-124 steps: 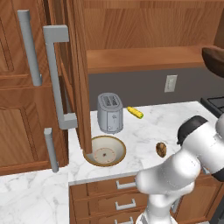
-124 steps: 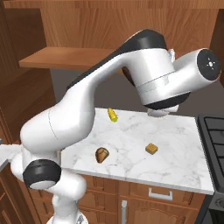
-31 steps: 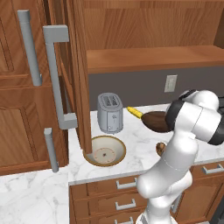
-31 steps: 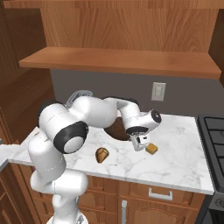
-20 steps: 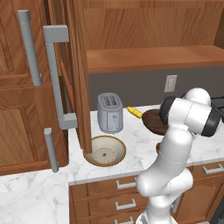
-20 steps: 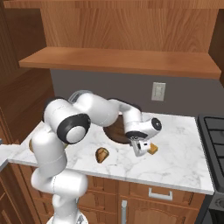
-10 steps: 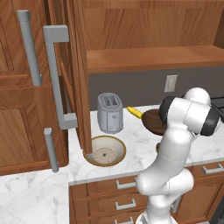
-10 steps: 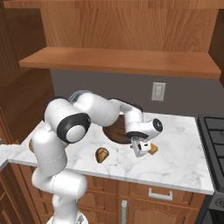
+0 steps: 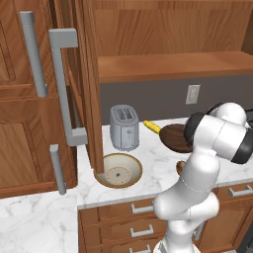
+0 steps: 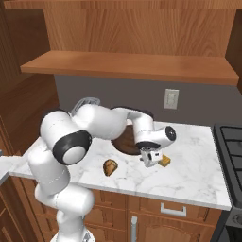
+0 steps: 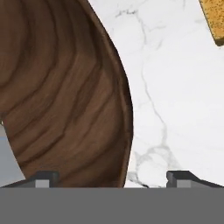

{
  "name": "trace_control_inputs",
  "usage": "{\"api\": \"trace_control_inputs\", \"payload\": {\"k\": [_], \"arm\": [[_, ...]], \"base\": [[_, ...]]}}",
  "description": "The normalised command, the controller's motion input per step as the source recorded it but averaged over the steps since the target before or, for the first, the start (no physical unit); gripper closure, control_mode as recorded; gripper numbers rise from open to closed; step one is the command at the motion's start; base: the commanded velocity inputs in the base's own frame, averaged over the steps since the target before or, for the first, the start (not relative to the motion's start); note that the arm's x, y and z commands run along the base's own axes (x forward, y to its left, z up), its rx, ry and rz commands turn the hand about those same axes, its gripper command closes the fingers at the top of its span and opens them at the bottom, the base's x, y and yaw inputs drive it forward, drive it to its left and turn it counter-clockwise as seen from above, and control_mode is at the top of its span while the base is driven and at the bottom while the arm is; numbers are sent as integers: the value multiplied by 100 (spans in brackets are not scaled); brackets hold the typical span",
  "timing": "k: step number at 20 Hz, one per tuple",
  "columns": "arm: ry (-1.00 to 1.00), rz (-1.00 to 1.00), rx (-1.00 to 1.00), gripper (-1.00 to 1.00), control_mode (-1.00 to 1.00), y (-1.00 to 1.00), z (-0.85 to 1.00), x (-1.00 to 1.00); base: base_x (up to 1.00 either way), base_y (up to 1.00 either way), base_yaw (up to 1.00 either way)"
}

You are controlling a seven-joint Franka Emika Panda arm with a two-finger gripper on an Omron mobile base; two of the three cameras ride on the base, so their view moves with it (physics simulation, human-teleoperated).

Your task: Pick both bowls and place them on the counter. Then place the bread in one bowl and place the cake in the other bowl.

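The pincer (image 10: 150, 159) has spread apart over the wooden bowl's (image 11: 61, 87) rim; cake (image 10: 164, 161) just beside, bread (image 10: 110, 167) nearby on the table (image 10: 189, 175).

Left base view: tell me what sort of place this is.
A home kitchen, rendered rather than real. A marble counter runs over wooden drawers with metal handles, a toaster stands by the wall, and a wall outlet sits under a wooden shelf.

We see a dark wood bowl (image 11: 65, 87) with smooth, banded grain; a glossy white marble worktop (image 11: 175, 109) with grey veins; a beige ceramic bowl (image 9: 117, 170); a brushed-metal toaster (image 9: 123, 126); and matt wooden drawers (image 9: 128, 222) with metal handles.
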Motion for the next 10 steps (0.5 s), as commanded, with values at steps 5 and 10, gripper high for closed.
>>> {"api": "trace_control_inputs", "payload": {"k": [5, 10], "arm": [[-2, 7, -7, -100, -100, 24, 27, -51], [0, 14, -24, -100, -100, 39, 25, -48]], "base": [[0, 0, 0], [0, 0, 0]]}}
